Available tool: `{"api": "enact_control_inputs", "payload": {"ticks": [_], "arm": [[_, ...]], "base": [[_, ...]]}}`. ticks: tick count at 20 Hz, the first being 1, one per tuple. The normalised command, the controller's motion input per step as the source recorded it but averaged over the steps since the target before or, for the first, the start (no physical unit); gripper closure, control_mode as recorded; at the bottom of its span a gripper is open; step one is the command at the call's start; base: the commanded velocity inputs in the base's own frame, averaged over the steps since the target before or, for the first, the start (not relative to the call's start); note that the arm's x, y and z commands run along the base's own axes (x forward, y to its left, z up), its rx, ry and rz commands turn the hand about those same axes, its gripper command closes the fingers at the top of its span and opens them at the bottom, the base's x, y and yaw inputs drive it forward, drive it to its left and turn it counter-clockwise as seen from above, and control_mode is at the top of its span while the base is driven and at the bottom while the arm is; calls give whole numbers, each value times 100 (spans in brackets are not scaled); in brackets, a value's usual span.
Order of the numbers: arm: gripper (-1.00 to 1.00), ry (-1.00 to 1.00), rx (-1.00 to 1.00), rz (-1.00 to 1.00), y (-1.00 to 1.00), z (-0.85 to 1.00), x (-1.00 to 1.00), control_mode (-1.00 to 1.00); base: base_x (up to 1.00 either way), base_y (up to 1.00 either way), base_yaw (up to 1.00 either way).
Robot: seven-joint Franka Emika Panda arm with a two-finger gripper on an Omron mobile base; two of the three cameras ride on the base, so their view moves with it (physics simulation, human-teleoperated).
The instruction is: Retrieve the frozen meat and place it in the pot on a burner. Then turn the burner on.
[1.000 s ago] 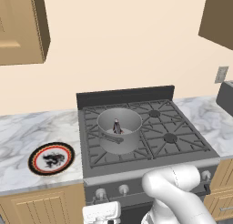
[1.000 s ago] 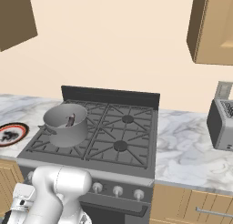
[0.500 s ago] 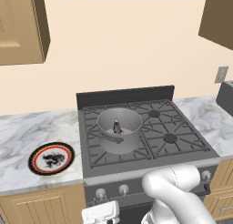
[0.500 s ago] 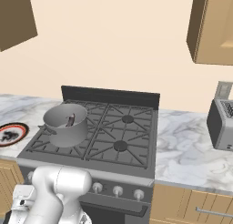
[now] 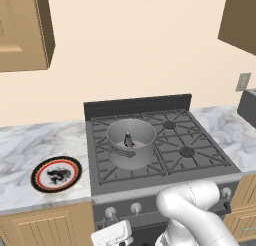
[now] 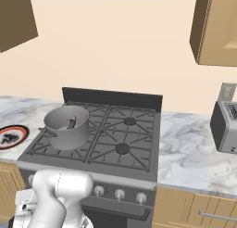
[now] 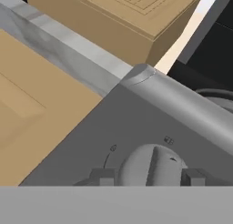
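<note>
The grey brushed-metal cylindrical pot (image 5: 131, 142) stood on the front left burner (image 5: 112, 171) of the black gas stove (image 5: 187, 155), its straight sides upright on the cast-iron grate and one small side handle turned toward the front of the stove. Inside the pot sat the frozen meat (image 5: 128, 138), a small dark lump with a reddish tinge, resting against the pot's inner floor; from the right side it showed just inside the rim (image 6: 71, 122). To the left of the stove, well apart from the pot, a red-rimmed round plate with a black printed motif (image 5: 56, 174) lay flat on the marbled grey desk (image 5: 30, 145). To the right of the stove, a dark grey boxy toaster (image 6: 226, 126) sat on the desk near the wall.

The white arm (image 5: 192, 210) was folded down low in front of the stove, its hand lowered to the stove's grey front panel. There the end effector (image 7: 149, 176) straddled a round grey control knob (image 7: 152, 166) at the left end of the panel, one dark finger tip (image 7: 103, 176) on each side of the knob and very close to it. Whether the tips were actually pressing on the knob or standing just off it, I could not tell. Beside the panel's left end rose a tan wooden cabinet face (image 7: 36, 127).
</note>
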Motion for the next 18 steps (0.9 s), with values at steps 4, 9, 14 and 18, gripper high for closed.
{"api": "enact_control_inputs", "payload": {"ticks": [4,9,14,18], "arm": [[100,32,-40,50,61,-74,0,-100],[100,41,-37,44,68,-63,0,-100],[100,48,-39,45,68,-65,0,-100],[100,52,-36,38,79,-55,0,-100]], "base": [[0,0,0],[0,0,0],[0,0,0],[0,0,0]]}}
